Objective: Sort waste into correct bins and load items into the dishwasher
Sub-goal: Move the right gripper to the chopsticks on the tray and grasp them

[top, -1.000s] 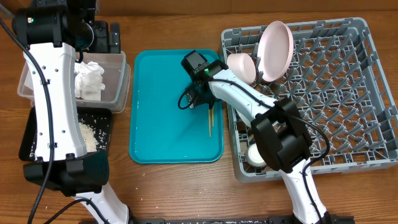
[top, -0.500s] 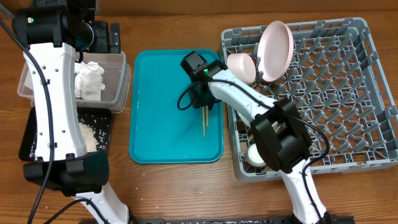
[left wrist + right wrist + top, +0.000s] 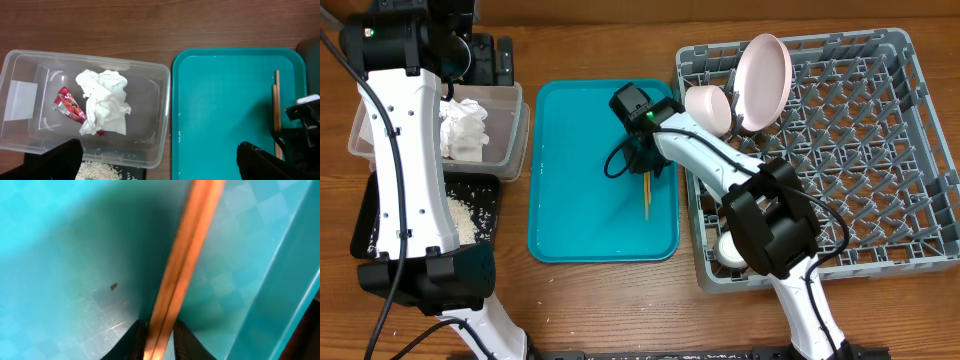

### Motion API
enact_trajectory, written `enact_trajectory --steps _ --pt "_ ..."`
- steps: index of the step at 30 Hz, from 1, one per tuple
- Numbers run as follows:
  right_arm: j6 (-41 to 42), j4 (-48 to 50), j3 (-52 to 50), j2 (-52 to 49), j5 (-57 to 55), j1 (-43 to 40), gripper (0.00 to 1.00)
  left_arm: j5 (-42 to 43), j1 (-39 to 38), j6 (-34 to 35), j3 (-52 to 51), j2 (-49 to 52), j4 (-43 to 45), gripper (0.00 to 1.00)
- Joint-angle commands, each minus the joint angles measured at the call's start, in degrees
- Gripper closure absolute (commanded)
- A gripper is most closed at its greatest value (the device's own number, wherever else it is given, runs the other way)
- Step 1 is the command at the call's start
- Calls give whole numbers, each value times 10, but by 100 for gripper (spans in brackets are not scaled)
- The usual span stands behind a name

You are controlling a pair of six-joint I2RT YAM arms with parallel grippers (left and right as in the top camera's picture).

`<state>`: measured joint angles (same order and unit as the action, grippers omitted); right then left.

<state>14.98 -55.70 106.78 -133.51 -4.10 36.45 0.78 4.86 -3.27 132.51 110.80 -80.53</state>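
Observation:
Two wooden chopsticks [image 3: 185,265] lie side by side on the teal tray [image 3: 60,255]. My right gripper [image 3: 159,341] is shut around their middle, a black finger [image 3: 131,345] pressed against each side. From overhead the chopsticks [image 3: 646,195] stick out below the right gripper [image 3: 642,162], near the tray's right rim. My left gripper [image 3: 160,165] hangs wide open above the clear tub [image 3: 165,100], which holds the crumpled white napkin [image 3: 105,102] and the red wrapper [image 3: 69,105]. Rice grains [image 3: 460,215] lie in the black tray [image 3: 370,230].
The grey dish rack [image 3: 860,150] fills the right side. A pink plate [image 3: 765,75] and a bowl [image 3: 710,105] stand in its top left corner, and a white cup [image 3: 728,250] sits near its bottom left. The teal tray [image 3: 580,180] lies between tub and rack.
My right gripper has closed on the chopsticks. They have shifted a little to the left on the teal tray. The left arm has not moved.

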Motion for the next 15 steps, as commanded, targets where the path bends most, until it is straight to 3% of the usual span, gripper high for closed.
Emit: enact_trajectory --steps 1,15 --pt "0 -3 -5 -24 8 6 81 -3 -4 7 10 5 2 0" --pt "-4 -47 42 -24 1 6 84 -3 -4 7 10 5 2 0"
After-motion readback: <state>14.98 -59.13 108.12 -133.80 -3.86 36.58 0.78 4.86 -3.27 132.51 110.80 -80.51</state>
